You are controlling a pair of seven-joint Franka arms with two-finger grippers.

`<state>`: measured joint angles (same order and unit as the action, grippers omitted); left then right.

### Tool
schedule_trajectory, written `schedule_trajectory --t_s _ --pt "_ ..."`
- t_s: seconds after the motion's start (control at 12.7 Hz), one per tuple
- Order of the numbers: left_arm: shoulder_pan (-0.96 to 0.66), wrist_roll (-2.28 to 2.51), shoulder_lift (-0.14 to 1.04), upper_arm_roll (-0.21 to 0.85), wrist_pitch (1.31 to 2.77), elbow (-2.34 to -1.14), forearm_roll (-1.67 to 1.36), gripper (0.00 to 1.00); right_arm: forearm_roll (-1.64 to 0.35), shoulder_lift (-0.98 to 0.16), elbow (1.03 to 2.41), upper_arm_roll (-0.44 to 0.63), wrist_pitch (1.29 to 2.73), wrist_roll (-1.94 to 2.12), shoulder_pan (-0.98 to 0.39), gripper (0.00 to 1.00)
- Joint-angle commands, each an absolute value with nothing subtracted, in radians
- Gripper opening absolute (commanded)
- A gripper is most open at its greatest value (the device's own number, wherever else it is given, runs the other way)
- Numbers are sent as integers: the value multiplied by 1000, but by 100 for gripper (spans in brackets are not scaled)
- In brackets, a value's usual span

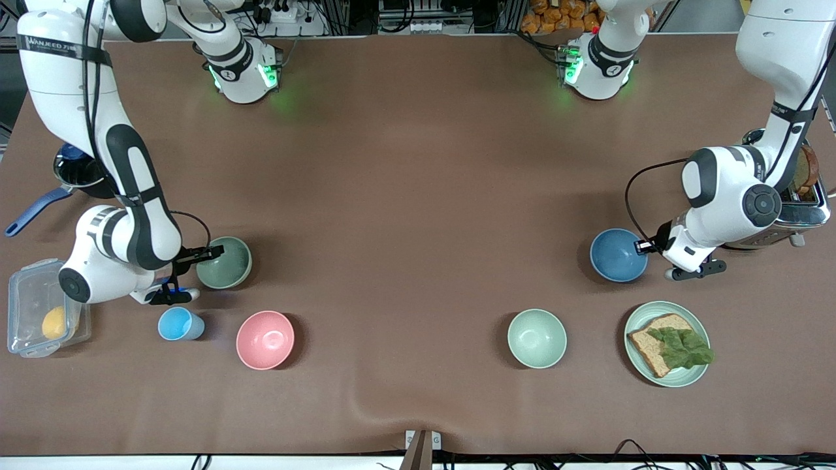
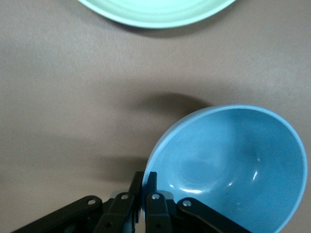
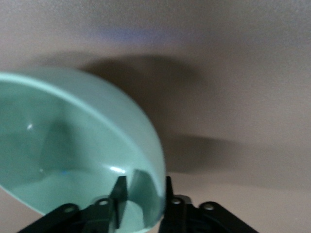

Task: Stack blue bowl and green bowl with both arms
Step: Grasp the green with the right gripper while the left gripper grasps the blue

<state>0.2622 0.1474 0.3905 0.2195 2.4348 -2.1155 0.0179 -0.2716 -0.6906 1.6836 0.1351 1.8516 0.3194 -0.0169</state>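
The blue bowl (image 1: 617, 256) stands toward the left arm's end of the table. My left gripper (image 1: 644, 247) is shut on its rim, and in the left wrist view (image 2: 145, 180) the two fingers pinch the wall of the blue bowl (image 2: 233, 165). The sage green bowl (image 1: 226, 262) stands toward the right arm's end. My right gripper (image 1: 210, 252) is at its rim. In the right wrist view (image 3: 143, 182) one finger is inside the green bowl (image 3: 73, 145) and one outside, with a gap between the inner finger and the wall.
A pink bowl (image 1: 265, 339), a light-blue cup (image 1: 179, 324), a pale mint bowl (image 1: 537, 338) and a mint plate (image 1: 666, 305) with bread and lettuce lie nearer the front camera. A toaster (image 1: 806, 212), a pan (image 1: 78, 173) and a clear box (image 1: 29, 281) sit at the table ends.
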Motion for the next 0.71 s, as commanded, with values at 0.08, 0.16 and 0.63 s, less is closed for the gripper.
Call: schedule_trajectory --t_s 0.08,0.16,0.63 --pt "267 140 315 268 2421 -2094 29 0 -293 -667 1694 123 1835 324 -6 9" --pt "267 144 304 278 2380 -2070 29 0 -298 -660 1690 121 1813 321 -9 9" --pt "247 153 293 337 1996 -1748 29 0 -487 -617 1648 109 1743 -16 -158 9"
